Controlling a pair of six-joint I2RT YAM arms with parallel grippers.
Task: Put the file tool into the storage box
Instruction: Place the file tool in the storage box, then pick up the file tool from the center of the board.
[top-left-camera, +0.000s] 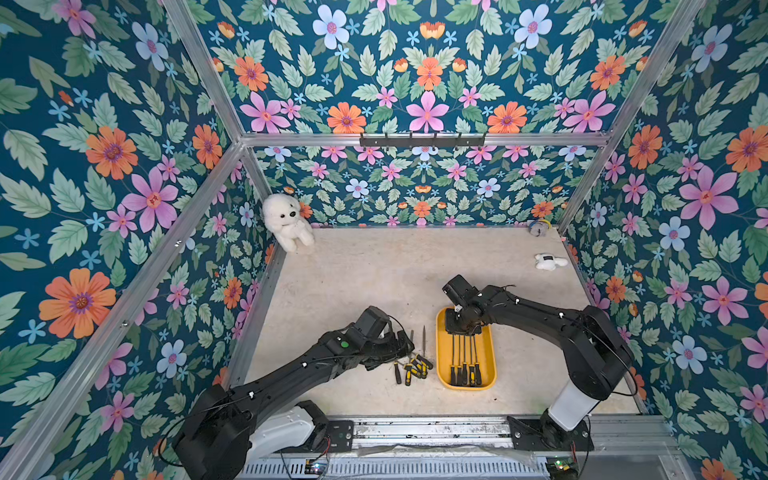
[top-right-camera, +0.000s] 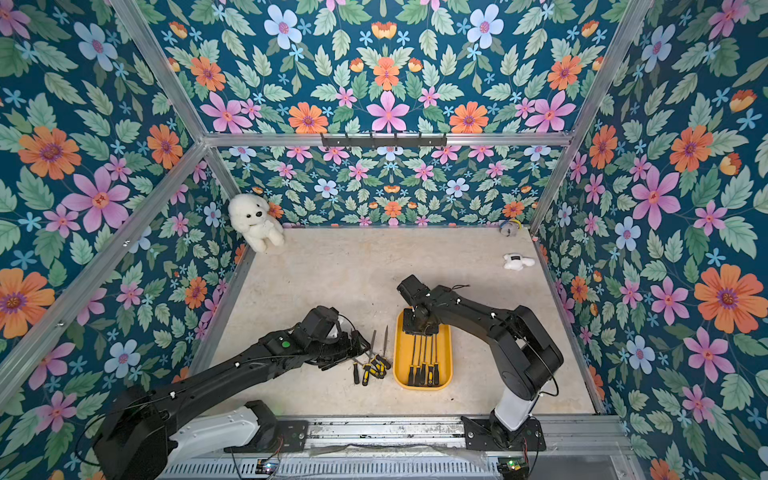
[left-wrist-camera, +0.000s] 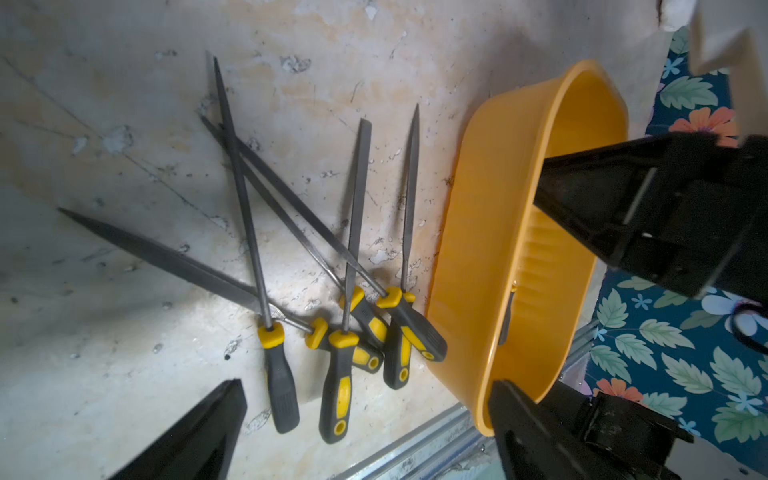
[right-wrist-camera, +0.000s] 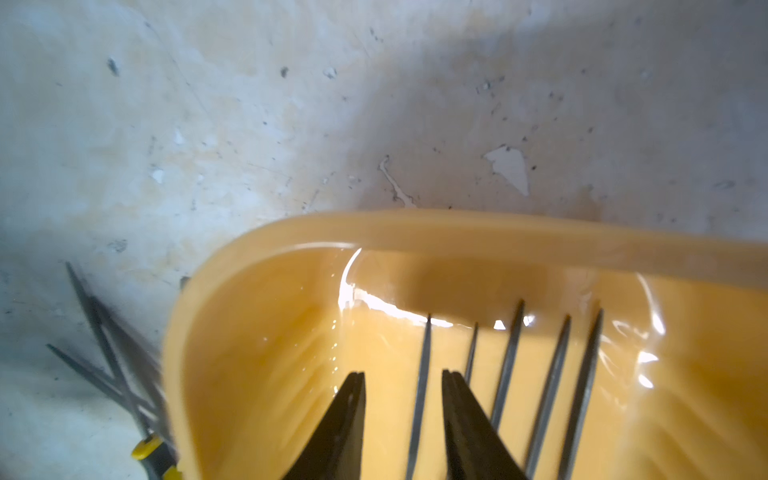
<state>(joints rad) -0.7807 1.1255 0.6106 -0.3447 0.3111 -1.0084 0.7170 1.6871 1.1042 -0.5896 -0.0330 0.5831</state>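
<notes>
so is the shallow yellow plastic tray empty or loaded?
Loaded: the yellow plastic tray holds five metal files side by side; more files lie loose on the table.

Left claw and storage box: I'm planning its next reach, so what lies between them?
Loose files, crossed in a pile, lie between the left claw and the storage box, handles near its wall; clearest in the left wrist view.

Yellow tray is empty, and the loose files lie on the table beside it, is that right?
Not empty: the tray holds five files, seen in the right wrist view. The loose files do lie on the table beside it.
</notes>
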